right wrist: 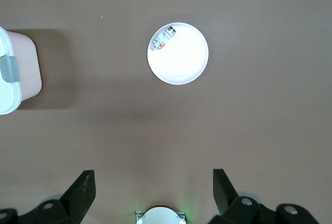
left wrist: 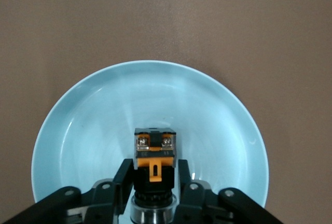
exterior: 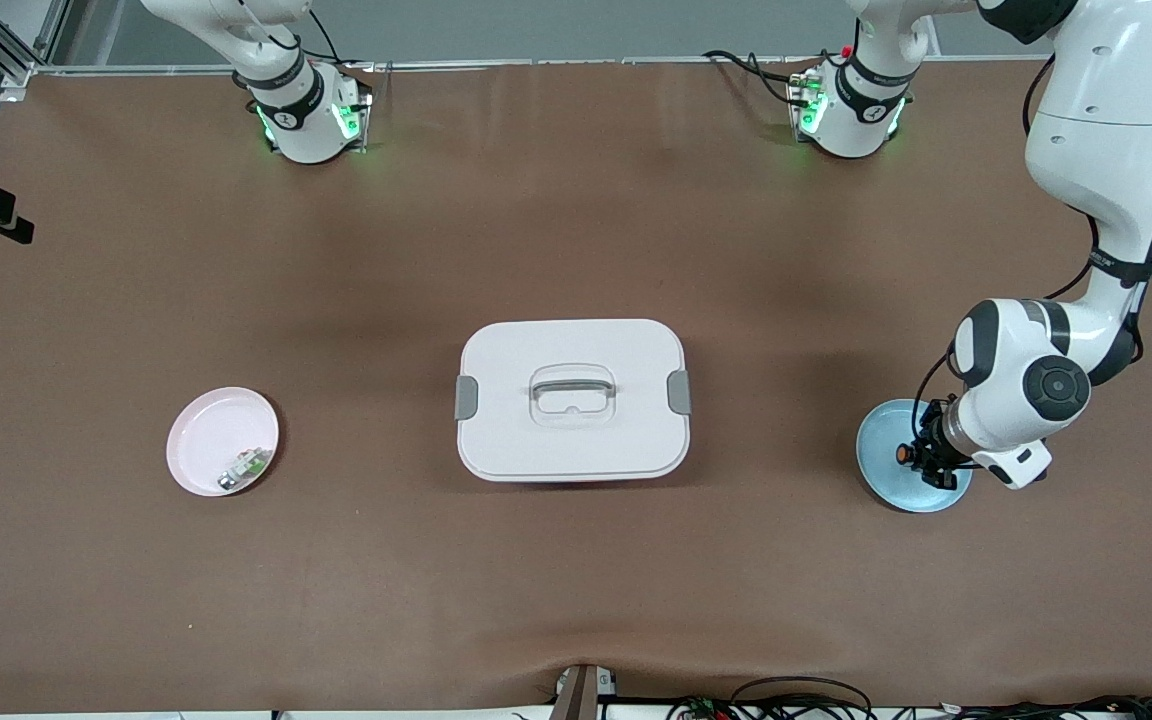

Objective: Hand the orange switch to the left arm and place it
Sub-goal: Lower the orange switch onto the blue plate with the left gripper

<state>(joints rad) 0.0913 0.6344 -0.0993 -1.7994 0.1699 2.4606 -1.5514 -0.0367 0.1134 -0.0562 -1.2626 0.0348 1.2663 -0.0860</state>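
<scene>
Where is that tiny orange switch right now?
The orange switch sits between the fingers of the left claw over the blue plate, at the left arm's end of the table, well away from the box.

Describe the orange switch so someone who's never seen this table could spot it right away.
Start at the big white box mid-table, then go toward the left arm's end to the blue plate. Over it, the left hand is opening around the orange switch, a tiny black part with orange marks, unlike the greenish-white part on the pink plate.

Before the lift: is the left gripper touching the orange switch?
Letting go. In the left wrist view both fingers are opening around the orange switch over the blue plate.
</scene>
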